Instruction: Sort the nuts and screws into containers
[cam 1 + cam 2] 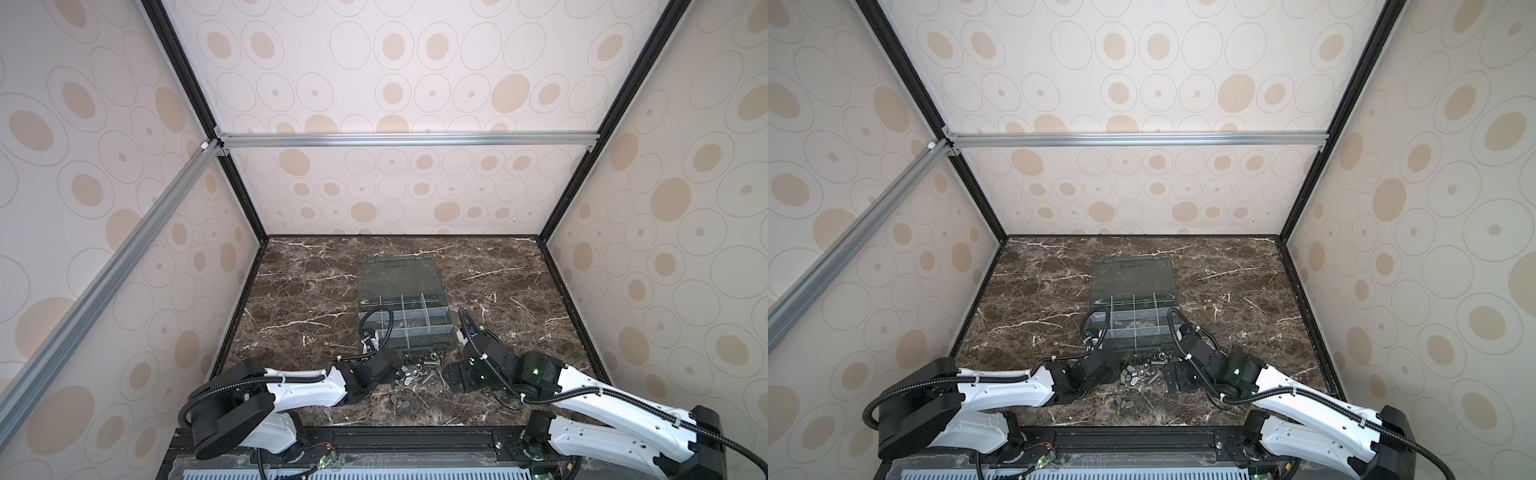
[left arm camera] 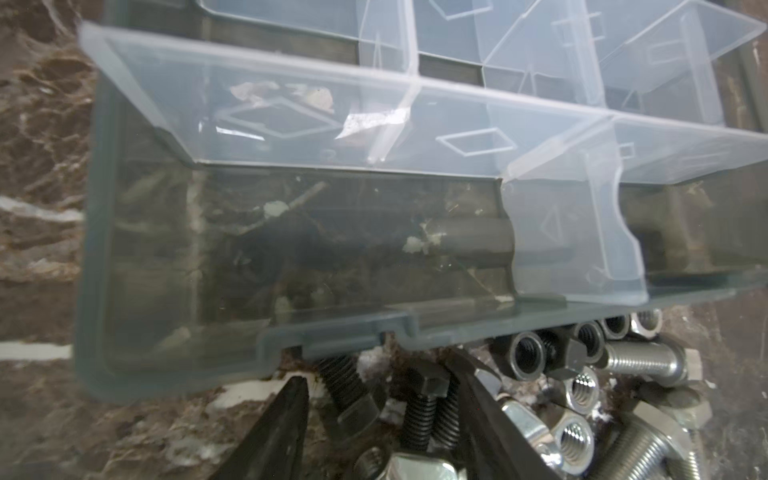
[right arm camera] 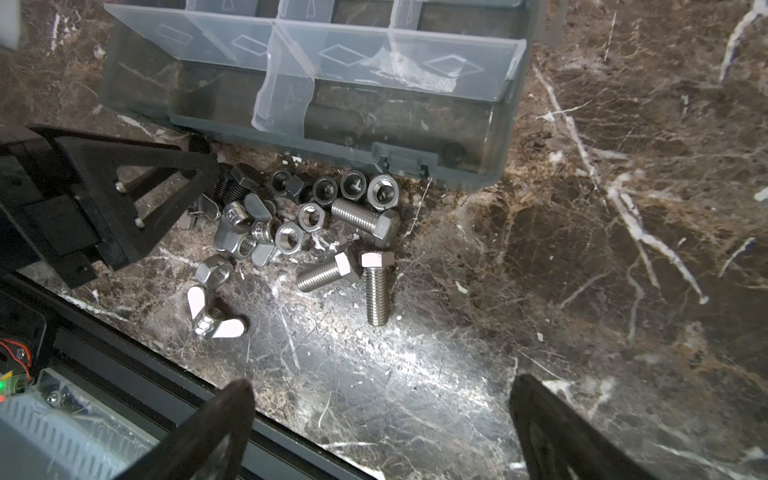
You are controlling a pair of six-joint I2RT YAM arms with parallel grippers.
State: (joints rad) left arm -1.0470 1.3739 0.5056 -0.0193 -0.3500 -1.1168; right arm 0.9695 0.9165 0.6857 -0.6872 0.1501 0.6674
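Loose screws and nuts lie in a pile on the marble, right in front of the open organizer box. Its containers look mostly bare. My left gripper is low over the pile's near-box edge, jaws apart around two black screws; one finger touches a screw, the other stands apart. Silver screws, black nuts and silver nuts lie beside it. My right gripper hovers wide open over bare marble, nothing between its fingers.
Wing-shaped silver pieces lie at the pile's near side. The box's clear lid lies flat open behind it. The table's black front rail runs close under the right gripper. The left gripper's finger borders the pile.
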